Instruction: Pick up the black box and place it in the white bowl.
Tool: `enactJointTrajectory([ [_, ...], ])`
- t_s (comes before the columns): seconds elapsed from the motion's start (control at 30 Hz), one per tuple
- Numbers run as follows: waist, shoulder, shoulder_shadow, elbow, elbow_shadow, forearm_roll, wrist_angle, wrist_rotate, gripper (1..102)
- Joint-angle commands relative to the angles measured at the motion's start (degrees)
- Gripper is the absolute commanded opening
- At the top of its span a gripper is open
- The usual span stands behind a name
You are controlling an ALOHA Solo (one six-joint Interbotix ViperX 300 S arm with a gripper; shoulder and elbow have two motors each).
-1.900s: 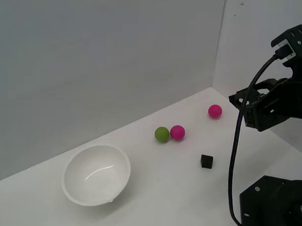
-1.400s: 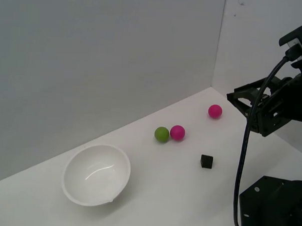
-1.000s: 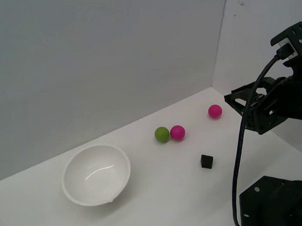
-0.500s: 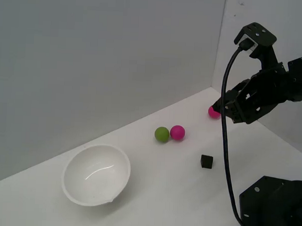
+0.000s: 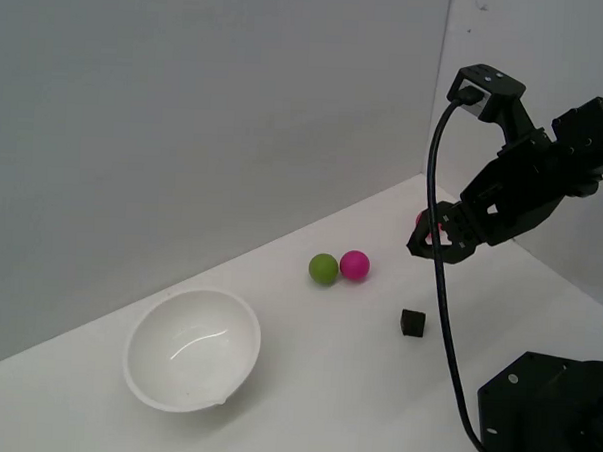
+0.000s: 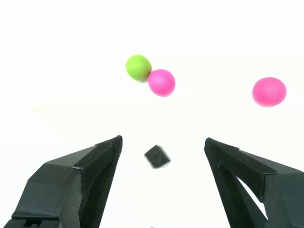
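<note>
The black box (image 5: 411, 322) is a tiny matte cube resting on the white table, to the exterior view's right of the white bowl (image 5: 193, 348). In the wrist view the box (image 6: 157, 156) lies on the table between and beyond my two black fingers (image 6: 102, 156), untouched. My gripper (image 5: 428, 249) hangs open above and slightly behind the box, holding nothing. The wide glossy bowl sits upright and holds nothing; it is out of the wrist view.
A green ball (image 5: 324, 268) touches a pink ball (image 5: 355, 264) behind the box. A second pink ball (image 6: 269, 91) lies apart, mostly hidden by my gripper in the exterior view. The black robot base (image 5: 548, 417) fills the near right corner. Grey walls close the back.
My arm has swung from the exterior view's right toward the middle and come down, bringing the open gripper over the box. The box, balls and bowl have stayed put.
</note>
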Motion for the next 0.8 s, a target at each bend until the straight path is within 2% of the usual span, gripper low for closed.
enactJointTrajectory([
  [0.0,0.1,-0.3,-0.2,-0.6,-0.7,-1.3,1.5,0.1,100],
  [0.27,0.0,-0.9,-0.8,0.5,0.5,-1.4,1.8,-2.5,100],
  [0.43,0.0,-2.4,-2.5,0.8,0.8,-1.4,1.0,-2.5,100],
  [0.77,-0.6,-11.8,-11.7,0.6,0.6,-1.4,1.1,-2.6,100],
])
